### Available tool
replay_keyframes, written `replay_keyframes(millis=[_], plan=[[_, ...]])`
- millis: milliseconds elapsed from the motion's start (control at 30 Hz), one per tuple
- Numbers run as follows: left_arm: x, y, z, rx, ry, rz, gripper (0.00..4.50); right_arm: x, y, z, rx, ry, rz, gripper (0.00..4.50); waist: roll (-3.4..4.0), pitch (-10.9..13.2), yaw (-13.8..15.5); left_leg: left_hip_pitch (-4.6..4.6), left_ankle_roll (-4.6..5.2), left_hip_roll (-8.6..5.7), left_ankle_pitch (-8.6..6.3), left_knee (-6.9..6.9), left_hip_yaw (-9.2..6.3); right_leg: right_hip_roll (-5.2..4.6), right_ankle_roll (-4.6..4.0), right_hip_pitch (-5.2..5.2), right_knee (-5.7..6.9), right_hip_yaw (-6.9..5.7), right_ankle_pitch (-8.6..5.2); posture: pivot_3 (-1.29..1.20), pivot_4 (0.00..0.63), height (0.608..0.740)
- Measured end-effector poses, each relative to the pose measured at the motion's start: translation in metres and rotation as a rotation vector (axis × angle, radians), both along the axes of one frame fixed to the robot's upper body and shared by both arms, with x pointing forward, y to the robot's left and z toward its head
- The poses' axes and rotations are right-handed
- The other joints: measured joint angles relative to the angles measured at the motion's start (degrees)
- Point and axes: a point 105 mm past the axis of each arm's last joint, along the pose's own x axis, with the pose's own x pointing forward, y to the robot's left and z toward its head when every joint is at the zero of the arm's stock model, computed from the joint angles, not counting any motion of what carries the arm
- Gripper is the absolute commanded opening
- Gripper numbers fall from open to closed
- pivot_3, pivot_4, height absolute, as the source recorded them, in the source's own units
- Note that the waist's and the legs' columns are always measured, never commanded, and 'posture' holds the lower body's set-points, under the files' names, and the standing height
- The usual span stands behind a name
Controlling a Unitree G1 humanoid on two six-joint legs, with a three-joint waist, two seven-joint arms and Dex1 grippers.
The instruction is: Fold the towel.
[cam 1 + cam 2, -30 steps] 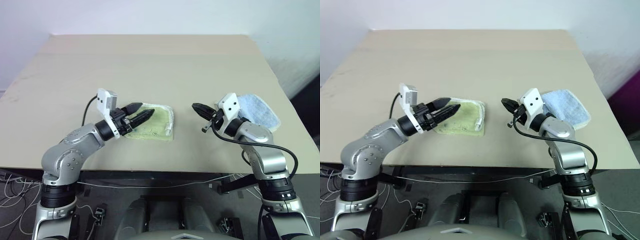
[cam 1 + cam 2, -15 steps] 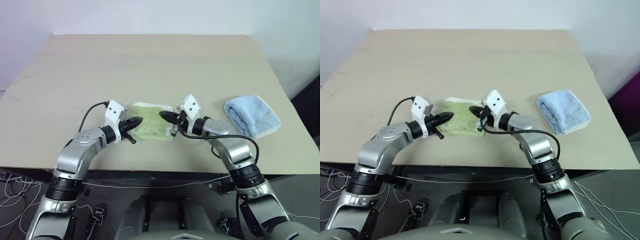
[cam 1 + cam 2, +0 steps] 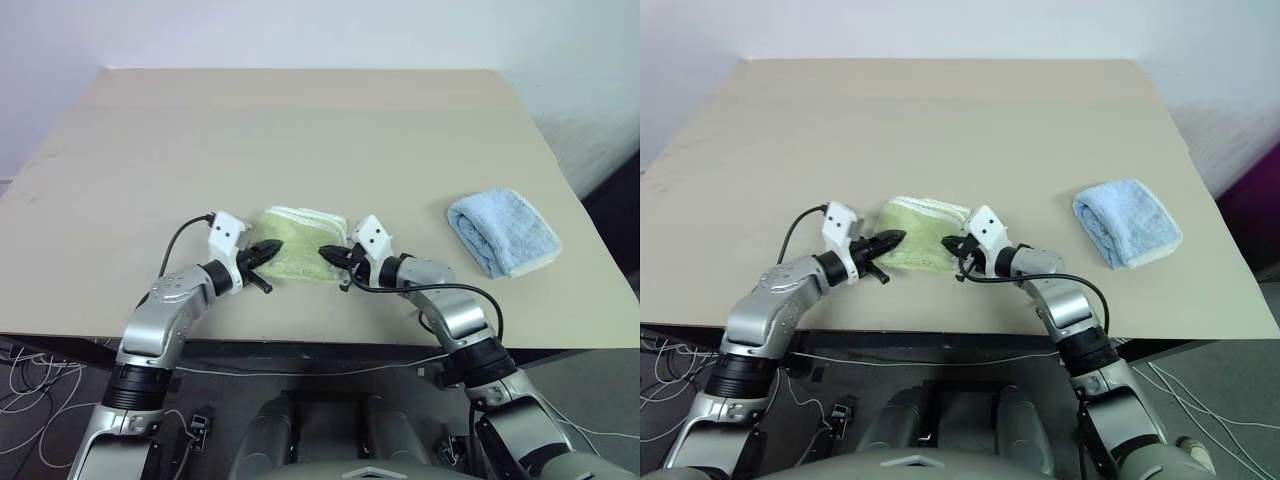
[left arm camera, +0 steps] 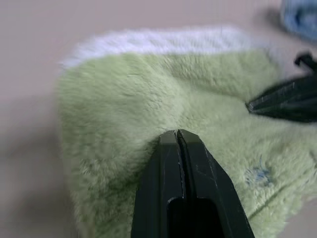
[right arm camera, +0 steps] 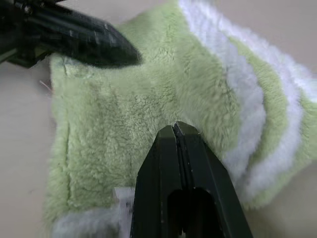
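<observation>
Both jaws shut empty, tips pressing on the green towel near the bench's front edge.

Tan bench [image 3: 300, 120] carrying a rolled light blue towel [image 3: 503, 232] well to the right of the green towel [image 3: 300, 250] — folded, white edging showing. Left gripper [image 3: 268, 251] at the towel's left side, jaws closed and resting on the cloth; right gripper [image 3: 328, 253] at its right side, jaws likewise closed and resting on the terry — tips facing each other across the towel.

Light green towel [image 3: 298, 252] with white edging, light blue towel [image 3: 503, 231], beige table [image 3: 300, 130], black claws
</observation>
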Motion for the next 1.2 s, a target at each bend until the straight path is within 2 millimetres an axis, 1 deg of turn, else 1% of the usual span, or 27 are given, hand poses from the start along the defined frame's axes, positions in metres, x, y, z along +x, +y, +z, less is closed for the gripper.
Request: replay_keyframes(millis=[67,100,167,200,233,333,433,467,533,600,767,1000,1067,1200], plan=[[-0.002,0.013,0.014,-0.023,-0.045,0.027,0.00,-0.001,-0.012,0.012,0.058,0.022,-0.030,0.61,0.00,0.0,0.0,0.00,0.00,0.01,0.00,0.00,-0.01,-0.03,0.00,-0.01,0.00,0.00,0.00,0.00,0.150,0.740],[-0.003,0.022,0.017,-0.007,-0.055,0.041,0.00,-0.001,-0.018,0.019,0.083,0.029,-0.046,0.92,0.01,0.0,0.0,0.00,0.00,0.01,0.00,-0.01,0.00,-0.03,0.00,-0.01,0.00,0.01,0.00,0.00,0.150,0.740],[-0.007,0.037,0.017,0.028,-0.060,0.067,0.00,-0.001,-0.033,0.029,0.136,0.067,-0.082,1.58,0.01,0.0,-0.1,0.01,0.00,0.03,0.00,-0.03,0.00,-0.02,-0.01,-0.01,-0.01,0.01,0.00,0.00,0.150,0.740],[-0.008,0.042,0.015,0.045,-0.055,0.073,0.00,-0.001,-0.039,0.031,0.161,0.095,-0.099,1.89,0.01,0.0,-0.1,0.01,0.00,0.03,0.00,-0.04,-0.01,-0.02,-0.01,-0.01,-0.01,0.01,0.00,0.00,0.150,0.740],[-0.010,0.048,0.012,0.071,-0.050,0.080,0.00,-0.002,-0.043,0.030,0.195,0.152,-0.116,2.30,0.01,0.0,-0.1,0.01,0.00,0.03,0.00,-0.04,-0.01,-0.02,-0.01,-0.01,-0.01,0.01,0.00,0.00,0.150,0.740],[-0.011,0.064,0.001,0.143,-0.031,0.099,0.00,-0.006,-0.047,0.022,0.304,0.355,-0.133,3.29,0.02,0.0,0.0,0.01,0.01,0.03,-0.01,-0.05,0.00,-0.06,-0.02,-0.01,-0.02,0.02,-0.01,0.00,0.150,0.740],[-0.010,0.069,-0.003,0.150,-0.026,0.105,0.00,-0.008,-0.046,0.018,0.414,0.530,-0.141,4.34,0.02,0.0,0.0,0.00,0.01,0.03,-0.01,-0.05,0.00,-0.10,-0.03,-0.01,-0.02,0.03,0.00,0.00,0.150,0.740],[-0.011,0.069,-0.002,0.148,-0.033,0.102,0.00,-0.007,-0.045,0.020,0.461,0.580,-0.138,4.47,0.02,0.0,0.0,0.00,0.01,0.03,-0.01,-0.05,-0.01,-0.10,-0.03,-0.02,-0.02,0.04,0.00,0.00,0.150,0.740],[-0.011,0.070,0.000,0.146,-0.047,0.097,0.00,-0.007,-0.041,0.023,0.507,0.640,-0.126,4.47,0.03,0.0,-0.1,0.00,0.01,0.02,-0.01,-0.11,0.00,-0.12,-0.03,-0.05,-0.03,0.06,0.00,0.00,0.150,0.740],[-0.011,0.070,0.002,0.140,-0.058,0.099,0.00,-0.005,-0.040,0.022,0.532,0.695,-0.142,4.47,0.03,0.0,-0.1,0.00,0.01,0.02,-0.01,-0.12,0.00,-0.12,-0.03,-0.05,-0.04,0.06,0.00,0.00,0.150,0.740],[-0.013,0.069,0.002,0.133,-0.061,0.096,0.00,-0.007,-0.032,0.005,0.512,0.804,-0.173,4.47,0.03,0.0,-0.1,-0.01,0.01,0.02,-0.01,-0.15,0.03,-0.12,-0.03,-0.09,-0.03,0.05,0.00,0.00,0.150,0.740],[-0.017,0.066,0.002,0.112,-0.066,0.086,0.00,-0.004,-0.018,0.006,0.510,0.838,-0.146,4.47,0.03,0.0,-0.6,0.01,0.00,0.05,0.00,-0.22,0.04,-0.05,-0.03,-0.14,-0.01,0.06,0.00,0.00,0.150,0.740],[-0.017,0.064,0.004,0.108,-0.073,0.080,0.00,-0.003,-0.012,0.005,0.518,0.853,-0.135,4.47,0.03,0.0,-0.7,0.01,-0.01,0.06,0.00,-0.23,0.05,-0.04,-0.03,-0.14,-0.01,0.06,0.00,0.00,0.150,0.740],[-0.018,0.064,0.003,0.107,-0.070,0.079,0.00,-0.002,0.008,0.007,0.520,0.891,-0.089,4.47,0.03,0.0,-1.3,0.01,-0.02,0.06,0.01,-0.29,0.06,-0.03,-0.03,-0.18,0.00,0.07,0.00,0.00,0.150,0.740]])
